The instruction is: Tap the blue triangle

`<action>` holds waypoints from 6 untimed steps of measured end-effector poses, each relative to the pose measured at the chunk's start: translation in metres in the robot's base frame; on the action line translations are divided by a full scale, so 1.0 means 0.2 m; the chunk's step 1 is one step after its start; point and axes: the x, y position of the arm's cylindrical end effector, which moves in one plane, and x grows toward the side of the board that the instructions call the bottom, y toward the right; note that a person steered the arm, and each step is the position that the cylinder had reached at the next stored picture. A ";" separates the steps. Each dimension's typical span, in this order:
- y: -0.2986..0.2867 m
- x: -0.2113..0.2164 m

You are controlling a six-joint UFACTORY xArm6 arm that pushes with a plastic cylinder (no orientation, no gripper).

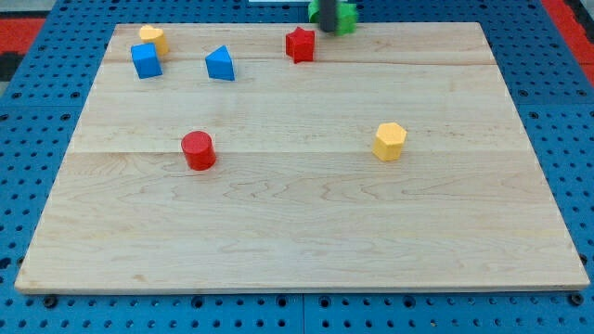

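At the board's upper left, the blue triangle (220,64) sits just right of a blue cube (146,60). Our tip (327,25) shows blurred at top centre over a green block (343,17); no fingers here. Target lies leftward, slightly down.

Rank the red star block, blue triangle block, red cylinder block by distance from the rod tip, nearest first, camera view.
My tip is at the view's top, by the green block.
1. Red star block, just left of the tip.
2. Blue triangle block, further left.
3. Red cylinder block, lower left, mid-board.
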 end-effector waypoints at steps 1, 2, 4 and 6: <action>0.33 0.01; 0.48 0.12; 0.21 0.56; -0.70 0.53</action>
